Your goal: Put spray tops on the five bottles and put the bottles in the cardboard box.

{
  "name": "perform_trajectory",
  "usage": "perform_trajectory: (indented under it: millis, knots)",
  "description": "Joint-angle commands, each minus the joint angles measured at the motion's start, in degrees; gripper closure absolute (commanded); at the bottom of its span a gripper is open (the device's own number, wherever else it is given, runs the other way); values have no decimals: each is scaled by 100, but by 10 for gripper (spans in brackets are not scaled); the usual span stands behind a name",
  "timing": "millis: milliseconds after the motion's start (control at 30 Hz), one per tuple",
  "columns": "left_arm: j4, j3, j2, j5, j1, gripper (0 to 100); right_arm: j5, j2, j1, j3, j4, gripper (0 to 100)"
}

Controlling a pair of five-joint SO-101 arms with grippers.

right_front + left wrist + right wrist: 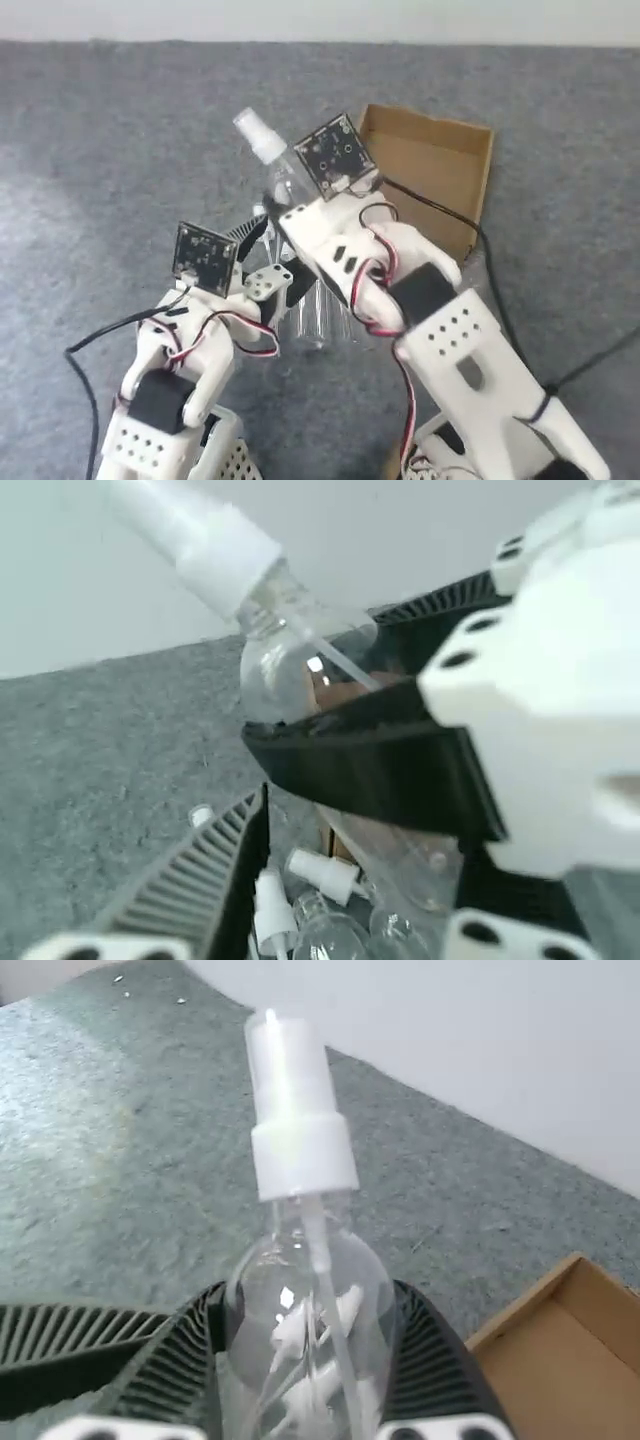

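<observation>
Left gripper (pixel 280 255) sits near the middle of the grey carpet (pixel 90 150), a little toward the near edge. Its jaws are spread wide with nothing between them, and its tips point toward the bottle the other arm carries. In the left wrist view one of its ribbed black fingers (pixel 200 880) shows, with the carpet beyond it.

Just right of it, between the two arms, a cluster of clear loose bottles (pixel 322 318) lies on its side on the carpet. The left wrist view shows white caps (pixel 320 874) among them (whether each is screwed on, I cannot tell).

Beyond that cluster, toward the far edge, the right gripper (pixel 285 205) is clamped around the round shoulder of a clear bottle (pixel 288 180). The right wrist view shows a ribbed finger (pixel 430 1360) pressed against each side of the glass-clear body (pixel 305 1310). This bottle wears a white spray top (pixel 258 133), and its thin tube runs down inside. It tilts, with the top leaning toward the far left corner.

Farther right, the cardboard box (pixel 430 165) stands open on the carpet just beside the right gripper, apart from the held bottle.
</observation>
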State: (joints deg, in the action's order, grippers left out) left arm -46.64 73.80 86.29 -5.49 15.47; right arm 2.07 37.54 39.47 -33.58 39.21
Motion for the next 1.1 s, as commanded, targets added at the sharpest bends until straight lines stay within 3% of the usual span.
perform_trajectory:
  millis: [0, 333, 433, 567, 700, 900, 1067]
  knots:
    - [158, -31, -9, 79, -35, 724, -88, 699, 145, 413, 382, 993]
    - [158, -22, -9, 79, -35, 724, -44, 1420, 92, 404, 857, 993]
    - [149, -22, -9, 79, 0, 724, -44, 1314, -233, 413, 699, 993]
    - [185, 84, 35, 88, -44, 730, -70, 620, -1297, 422, -488, 993]
    - [202, 110, 35, 88, -440, 826, -70, -602, -2053, 440, -1965, 993]
    - [809, 356, 35, 62, -1002, 976, -70, -2396, -2510, 448, -3829, 993]
    - [870, 400, 35, 70, -993, 987, -88, -3521, -2677, 782, -4743, 993]
